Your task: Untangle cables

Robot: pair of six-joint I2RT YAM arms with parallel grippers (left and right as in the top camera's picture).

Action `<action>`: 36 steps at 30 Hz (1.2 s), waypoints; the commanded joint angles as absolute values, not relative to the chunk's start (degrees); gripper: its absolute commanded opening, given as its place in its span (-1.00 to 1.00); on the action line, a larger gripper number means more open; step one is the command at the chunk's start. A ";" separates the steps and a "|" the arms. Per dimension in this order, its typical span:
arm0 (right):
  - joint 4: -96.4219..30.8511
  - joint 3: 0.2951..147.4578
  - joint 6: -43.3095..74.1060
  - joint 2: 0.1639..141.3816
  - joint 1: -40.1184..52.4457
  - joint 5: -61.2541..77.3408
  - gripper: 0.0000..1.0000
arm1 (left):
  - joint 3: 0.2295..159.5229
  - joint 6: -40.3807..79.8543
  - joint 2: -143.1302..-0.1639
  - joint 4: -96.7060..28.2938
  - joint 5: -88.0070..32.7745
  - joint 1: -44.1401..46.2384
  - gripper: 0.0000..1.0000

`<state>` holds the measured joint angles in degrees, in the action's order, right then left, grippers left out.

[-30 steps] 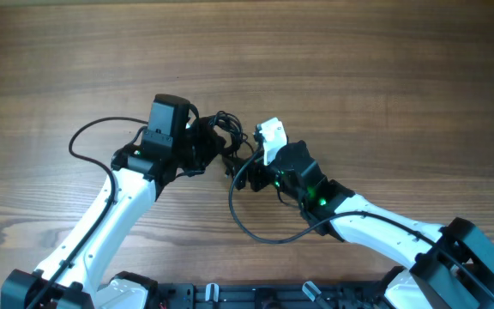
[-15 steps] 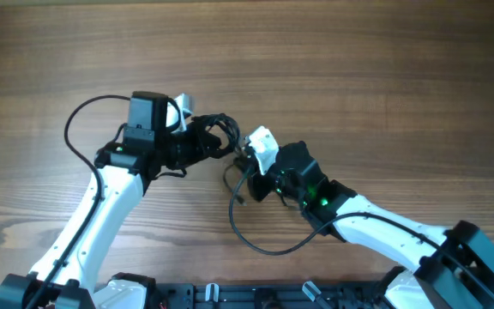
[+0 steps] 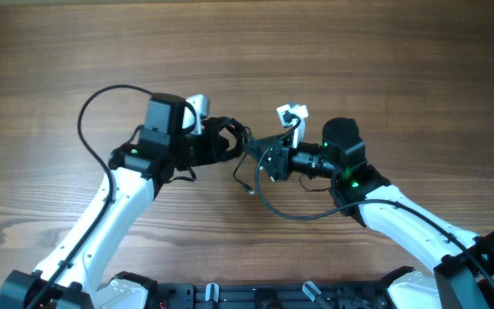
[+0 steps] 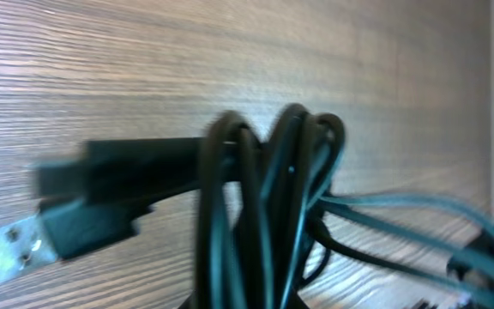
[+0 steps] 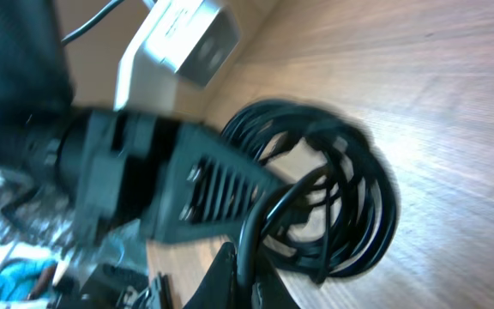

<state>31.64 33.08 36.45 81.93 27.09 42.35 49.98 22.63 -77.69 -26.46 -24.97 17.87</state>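
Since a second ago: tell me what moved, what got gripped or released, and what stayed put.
The right fingers closed on a strand of the cable bundle, and the right arm rose a little, lifting that strand. Nothing was let go. The left fingers kept their hold on the bundle, which stayed about where it was.

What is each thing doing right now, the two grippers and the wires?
cables, tangled in a coiled bundle, held between both grippers.
left gripper, shut on the cables' coil.
right gripper, shut on one strand of the cables.
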 commanded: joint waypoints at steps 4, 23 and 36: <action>27.79 33.65 37.26 80.66 19.25 38.63 -0.70 | 49.74 16.88 -77.78 -26.72 -24.77 19.57 -0.92; 24.71 33.65 18.48 80.68 20.38 59.61 -0.82 | 49.74 -7.27 -77.80 -29.47 -55.79 16.75 -0.63; 24.58 33.63 46.70 80.68 20.40 47.37 -0.91 | 49.74 26.48 -77.80 -21.08 -40.75 15.00 0.47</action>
